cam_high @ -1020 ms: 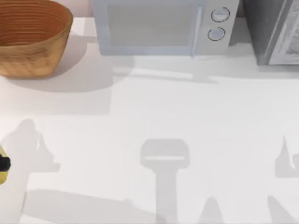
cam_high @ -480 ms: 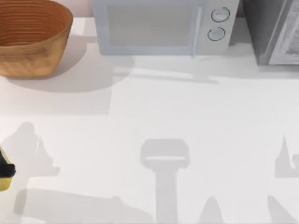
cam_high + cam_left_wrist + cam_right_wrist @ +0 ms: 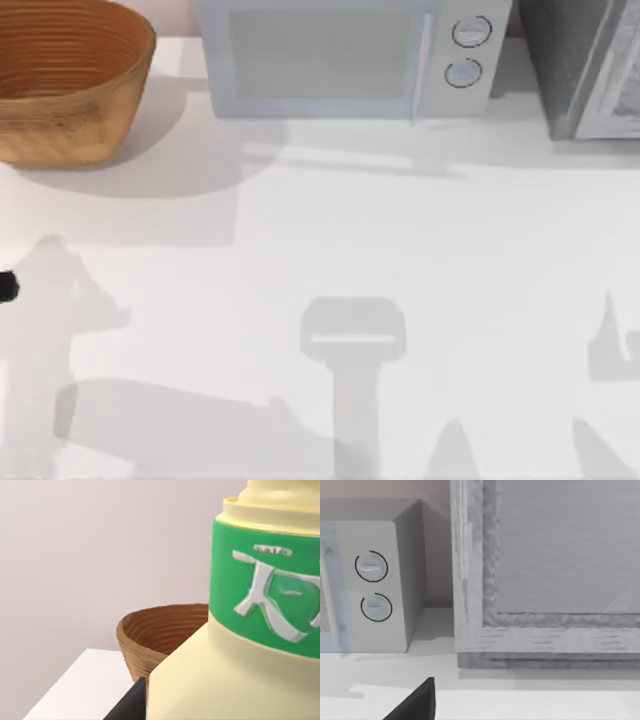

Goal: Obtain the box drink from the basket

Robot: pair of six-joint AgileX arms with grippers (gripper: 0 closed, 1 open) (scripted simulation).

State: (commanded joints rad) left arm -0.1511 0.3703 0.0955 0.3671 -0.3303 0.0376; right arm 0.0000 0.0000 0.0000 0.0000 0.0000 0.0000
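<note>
Steadily, lift above the tabletop (image 3: 420, 250), toward the back, nearer the wicker basket (image 3: 60, 80) at far left. Hold level the box drink (image 3: 240, 680), already outside the basket, clamped in the left claw (image 3: 4, 287). Leave the right claw (image 3: 415, 705) parked at the right; opening cannot be told.

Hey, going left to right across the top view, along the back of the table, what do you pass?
Round woven orange-brown wicker basket → white microwave with two round dials → grey framed cabinet at the right edge.
</note>
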